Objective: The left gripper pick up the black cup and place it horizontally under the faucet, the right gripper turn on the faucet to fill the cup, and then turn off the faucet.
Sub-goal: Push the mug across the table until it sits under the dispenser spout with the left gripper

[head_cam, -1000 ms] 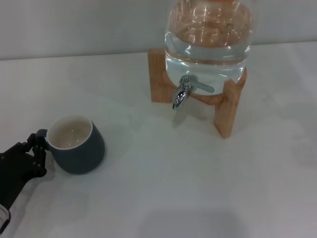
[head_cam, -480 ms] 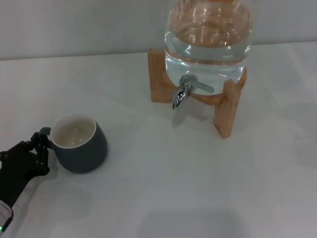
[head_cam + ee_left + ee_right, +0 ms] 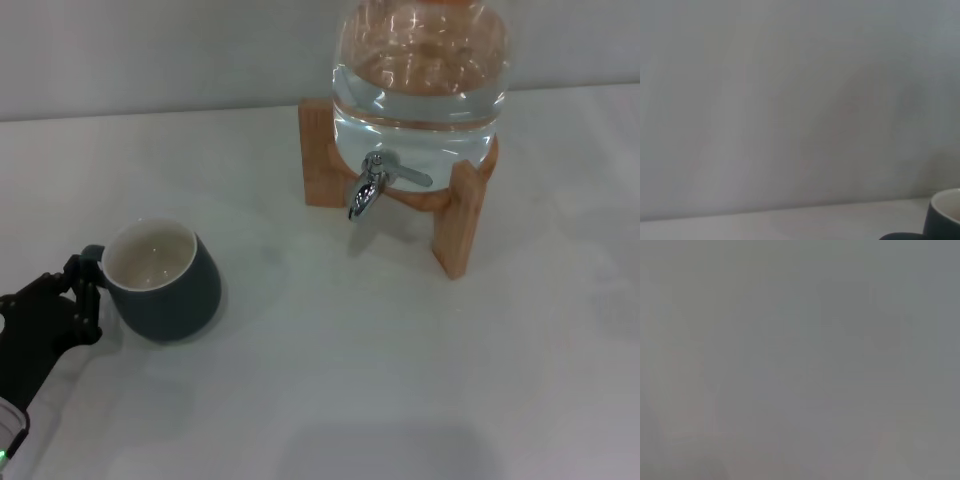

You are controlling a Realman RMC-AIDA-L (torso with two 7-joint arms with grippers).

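Where wrist shows rim, black cup (image 3: pixel 160 283) whole

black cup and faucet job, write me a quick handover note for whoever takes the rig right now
Left gripper: shut on the black cup at its handle, near the table's left front.
Right gripper: not in view.
Black cup: upright, empty, well short of the faucet.
Faucet: no water running, nothing under the spout.
Done: handle grasped.
Left: carry the cup under the spout, open the faucet, fill, close it.
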